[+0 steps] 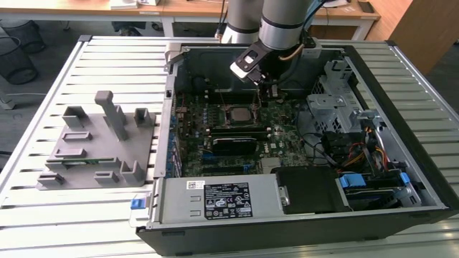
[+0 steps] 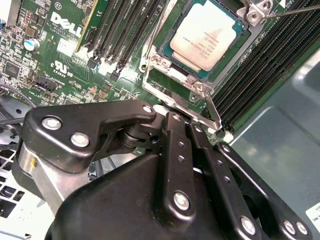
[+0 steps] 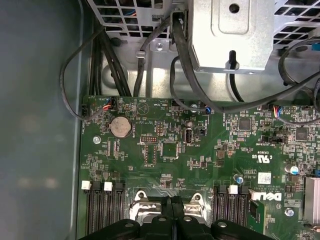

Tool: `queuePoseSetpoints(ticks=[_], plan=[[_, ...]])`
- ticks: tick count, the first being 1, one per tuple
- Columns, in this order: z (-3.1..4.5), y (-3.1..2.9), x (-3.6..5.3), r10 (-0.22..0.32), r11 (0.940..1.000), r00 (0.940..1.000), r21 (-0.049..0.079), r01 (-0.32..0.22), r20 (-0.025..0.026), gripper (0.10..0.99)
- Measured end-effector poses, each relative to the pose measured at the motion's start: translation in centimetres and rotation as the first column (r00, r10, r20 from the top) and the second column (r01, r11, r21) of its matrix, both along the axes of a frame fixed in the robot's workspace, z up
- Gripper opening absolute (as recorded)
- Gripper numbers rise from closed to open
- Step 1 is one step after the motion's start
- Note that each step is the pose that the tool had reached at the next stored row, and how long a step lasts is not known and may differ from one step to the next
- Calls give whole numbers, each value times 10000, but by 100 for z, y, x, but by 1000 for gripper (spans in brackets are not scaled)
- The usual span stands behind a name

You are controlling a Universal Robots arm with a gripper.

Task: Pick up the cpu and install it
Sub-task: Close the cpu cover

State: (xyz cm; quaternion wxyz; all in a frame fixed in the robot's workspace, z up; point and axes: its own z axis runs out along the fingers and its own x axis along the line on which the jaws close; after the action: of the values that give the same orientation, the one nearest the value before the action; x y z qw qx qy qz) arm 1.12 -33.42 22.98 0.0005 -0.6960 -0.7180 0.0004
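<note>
– Exterior view, left to right: grey fixture block [image 1: 97, 142] on the slatted bench [image 1: 107, 64], then the open PC case [image 1: 287, 236]. cpu location?

– cpu [image 1: 235, 114] lies in the motherboard socket, mid-case, silver top up. Second wrist view agrees: flat and square in the socket, with the metal socket frame [image 2: 175, 97] around it.

– Claw?

– Claw [image 1: 267, 88] hangs over the board, just beyond the socket and right of the cpu. Fingers are together in both wrist views, with nothing visible between them. Tips sit right at the frame edge, but I can't tell if they touch it.

– Right of that?

– Grey metal drive cage [image 1: 337, 91], with cable bundles near the case's right wall.
</note>
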Motion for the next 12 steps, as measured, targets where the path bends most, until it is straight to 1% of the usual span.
queuePoseSetpoints(ticks=[12], plan=[[-14,0,-24,0,10000,10000,-1,0,0,106]])
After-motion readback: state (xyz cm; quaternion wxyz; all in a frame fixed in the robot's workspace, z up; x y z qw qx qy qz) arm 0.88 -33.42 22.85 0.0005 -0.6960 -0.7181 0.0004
